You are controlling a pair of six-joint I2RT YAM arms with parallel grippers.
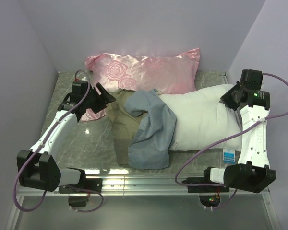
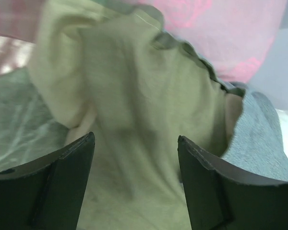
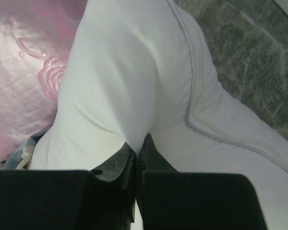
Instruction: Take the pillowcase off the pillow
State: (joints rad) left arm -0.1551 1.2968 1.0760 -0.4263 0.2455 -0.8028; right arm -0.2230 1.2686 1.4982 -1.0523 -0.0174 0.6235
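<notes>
The white pillow (image 1: 206, 117) lies across the table's right half. The pillowcase (image 1: 151, 127), slate blue-grey with a tan-olive side, is bunched over the pillow's left end and spreads onto the table. My right gripper (image 1: 229, 99) is shut on a pinch of the pillow's white fabric (image 3: 139, 139) near its right end. My left gripper (image 1: 107, 97) is open and holds nothing. It hovers at the pillowcase's far left edge. The tan fabric (image 2: 134, 143) fills the space between its fingers (image 2: 67, 182).
A shiny pink rose-patterned pillow (image 1: 144, 72) lies along the back wall, touching the white pillow and the pillowcase. The table is grey-green marble (image 1: 81, 143). Walls close in on the left, back and right. A small tag (image 1: 229, 155) shows at the pillow's near right corner.
</notes>
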